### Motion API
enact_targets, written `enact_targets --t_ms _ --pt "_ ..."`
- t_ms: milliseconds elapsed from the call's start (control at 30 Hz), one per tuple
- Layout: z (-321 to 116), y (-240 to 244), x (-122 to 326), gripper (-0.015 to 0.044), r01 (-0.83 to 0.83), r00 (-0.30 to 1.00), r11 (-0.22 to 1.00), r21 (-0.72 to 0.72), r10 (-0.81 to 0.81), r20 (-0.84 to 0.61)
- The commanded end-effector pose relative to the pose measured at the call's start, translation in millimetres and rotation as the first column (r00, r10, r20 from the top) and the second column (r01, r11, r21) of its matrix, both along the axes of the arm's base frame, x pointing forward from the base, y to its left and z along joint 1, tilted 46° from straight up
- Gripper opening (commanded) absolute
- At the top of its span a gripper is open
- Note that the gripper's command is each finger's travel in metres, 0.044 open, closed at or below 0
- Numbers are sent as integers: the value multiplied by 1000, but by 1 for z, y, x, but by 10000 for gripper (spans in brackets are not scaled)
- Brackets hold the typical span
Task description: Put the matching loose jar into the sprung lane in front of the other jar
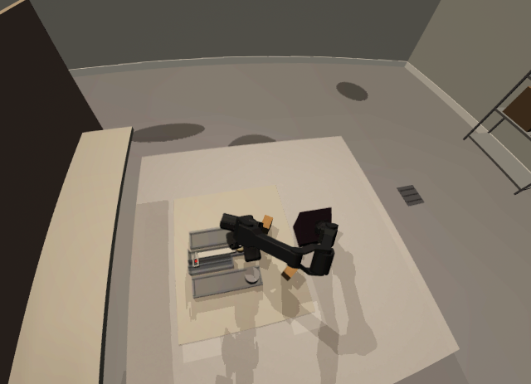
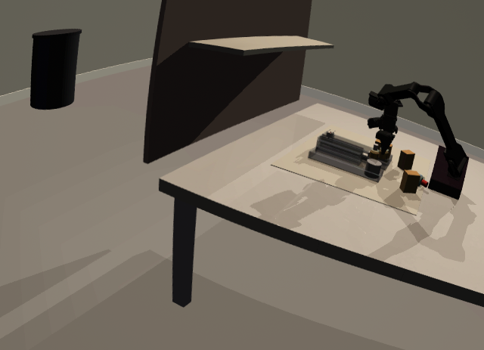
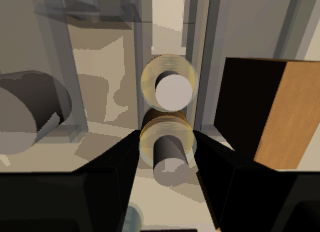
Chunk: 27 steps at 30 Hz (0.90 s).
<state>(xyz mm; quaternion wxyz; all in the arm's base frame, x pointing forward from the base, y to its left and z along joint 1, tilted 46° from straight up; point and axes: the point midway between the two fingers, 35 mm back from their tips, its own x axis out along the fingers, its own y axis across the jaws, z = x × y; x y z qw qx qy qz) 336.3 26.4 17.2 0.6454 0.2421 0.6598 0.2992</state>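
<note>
Alignment is what my coming push turns on. My gripper (image 3: 166,135) is clamped on the amber jar (image 3: 166,144), fingers pressed on either flank of it, and I hold it upright at the mouth of the sprung lane (image 3: 170,22). Directly ahead of it, seen from my wrist, stands the matching jar (image 3: 168,82), the one that already lives in the lane; the two look as though they touch or nearly touch, one in line with the other.

The lane's long axis runs straight away from me, up the wrist view, between its two grey side walls, and both jars sit on that same line. So I judge the push must go along that axis and nowhere else: forward, with no sideways drift that would catch a wall or tip the row.

I cannot tell from here whether my jar has passed the low front stop, nor where the pusher plate stands; both are hidden or too faint.

Beside the lane to the right sits an orange-faced block (image 3: 280,112), close to my finger, and a grey cylinder (image 3: 30,109) lies off to the left in the neighbouring tray. On the worktop (image 2: 320,229), from the outside view, I hang steeply over the front end of the rack (image 2: 339,149).
</note>
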Motion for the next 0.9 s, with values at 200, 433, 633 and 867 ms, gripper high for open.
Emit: enact_targets --t_ms 200,433,633,867 --pt "3 1 7 0 8 1000 1000 10 -8 20" --pt "1 2 7 0 8 1000 1000 10 -8 20" --pt "0 3 7 0 8 1000 1000 10 -8 20" --pt "-2 5 7 0 8 1000 1000 10 -8 20"
